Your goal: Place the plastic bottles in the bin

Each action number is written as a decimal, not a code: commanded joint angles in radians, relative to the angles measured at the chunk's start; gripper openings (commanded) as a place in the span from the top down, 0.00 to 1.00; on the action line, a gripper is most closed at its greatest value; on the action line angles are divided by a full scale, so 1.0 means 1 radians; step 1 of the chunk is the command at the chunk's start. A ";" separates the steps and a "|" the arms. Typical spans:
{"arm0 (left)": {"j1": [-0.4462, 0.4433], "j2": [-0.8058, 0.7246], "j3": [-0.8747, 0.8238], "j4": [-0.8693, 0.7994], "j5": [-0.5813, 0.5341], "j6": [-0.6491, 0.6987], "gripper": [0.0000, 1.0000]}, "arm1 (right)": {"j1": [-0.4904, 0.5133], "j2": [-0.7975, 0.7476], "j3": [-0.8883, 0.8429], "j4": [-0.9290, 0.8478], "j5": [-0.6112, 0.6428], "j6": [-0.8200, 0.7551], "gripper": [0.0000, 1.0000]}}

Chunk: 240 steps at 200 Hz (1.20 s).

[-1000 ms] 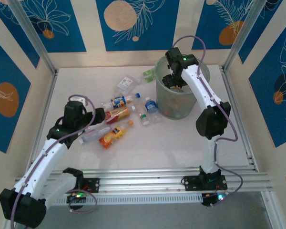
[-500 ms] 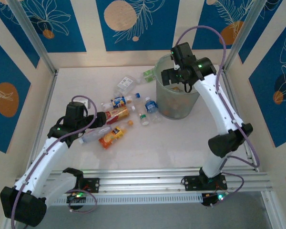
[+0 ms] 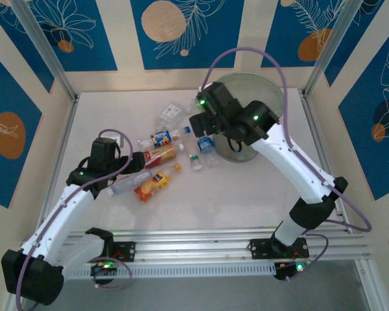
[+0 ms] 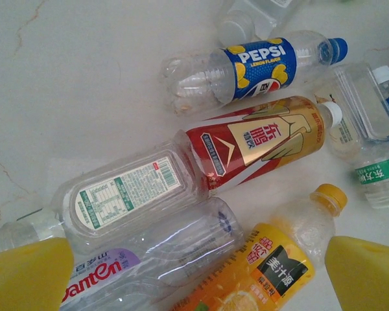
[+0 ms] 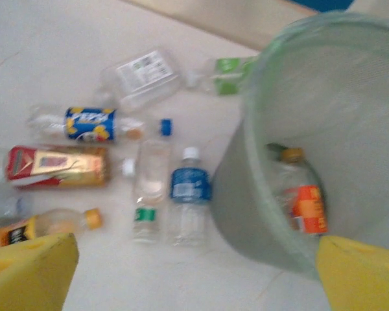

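Observation:
Several plastic bottles lie left of the bin (image 3: 273, 91): a Pepsi one (image 4: 259, 61), a red-and-gold one (image 4: 259, 139), a clear one with a white label (image 4: 126, 194), a clear purple-labelled one (image 4: 155, 259) and an orange juice one (image 4: 272, 265). My left gripper (image 4: 198, 278) hovers open well above these last two, holding nothing. My right gripper (image 5: 194, 278) is open and empty, up above the table beside the bin wall (image 5: 246, 175), over a blue-labelled bottle (image 5: 190, 184) and a small green-labelled one (image 5: 144, 214). An orange-labelled bottle (image 5: 305, 204) lies inside the bin.
A crushed clear bottle (image 3: 170, 112) and a green-labelled one (image 5: 227, 68) lie farther back, toward the rear wall. The right arm (image 3: 292, 162) crosses in front of the bin. Metal rails (image 3: 201, 246) run along the table's near edge, and posts stand at the corners.
The right arm has swung out of the bin mouth to the left and now hangs over the bottles beside it. The left arm has barely moved.

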State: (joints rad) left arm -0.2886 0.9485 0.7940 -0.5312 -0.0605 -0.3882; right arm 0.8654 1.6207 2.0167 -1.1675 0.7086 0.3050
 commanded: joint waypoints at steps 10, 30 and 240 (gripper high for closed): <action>-0.010 -0.030 0.001 0.023 -0.051 -0.027 0.01 | 0.055 0.078 -0.073 -0.001 -0.055 0.149 0.14; -0.009 -0.032 -0.001 0.029 -0.057 -0.028 0.01 | 0.065 0.143 -0.124 0.019 -0.123 0.213 0.20; -0.010 -0.047 -0.027 0.028 -0.062 -0.030 0.00 | -0.126 0.434 -0.328 0.169 -0.069 0.263 0.36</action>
State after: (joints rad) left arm -0.2886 0.9108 0.7746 -0.5102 -0.1135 -0.4133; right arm 0.7528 2.0403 1.6966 -1.0145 0.6067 0.5652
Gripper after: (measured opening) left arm 0.995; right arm 0.645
